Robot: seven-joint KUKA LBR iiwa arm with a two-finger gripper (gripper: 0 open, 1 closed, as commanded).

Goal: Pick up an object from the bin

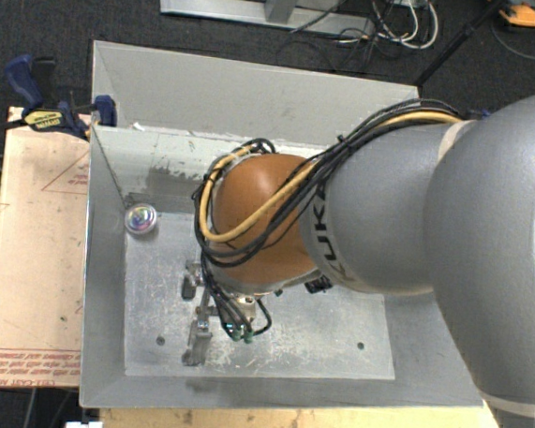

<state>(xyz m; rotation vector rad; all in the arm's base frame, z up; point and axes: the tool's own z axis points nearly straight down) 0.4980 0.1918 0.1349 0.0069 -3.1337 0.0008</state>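
A grey KUKA arm (419, 204) reaches in from the right of the frame over a grey metal bin (250, 99), its bulk covering much of the bin's right half. An orange domed cover (257, 222) on the wrist sits over the middle of the bin. It is looped by black and yellow cables (390, 117) that run back along the arm toward the upper right.

Below the cover, the hand (199, 338) points down at the lower left part of the bin floor, low over the scuffed metal and near the bin's front wall. Whether it touches the floor cannot be told. Nor can it be told from this angle whether the hand is open or closed, or whether it has hold of anything, since the wrist hides much of it.

A small, shiny, round silvery object (141, 219) with a purplish glint lies at the upper left of the bin floor, near the corner where the left wall meets the foot of the back wall. It sits well apart from the hand, up and to the left of it, with bare scratched floor between the two. A darker smear marks the back wall just above and to the right of the object.
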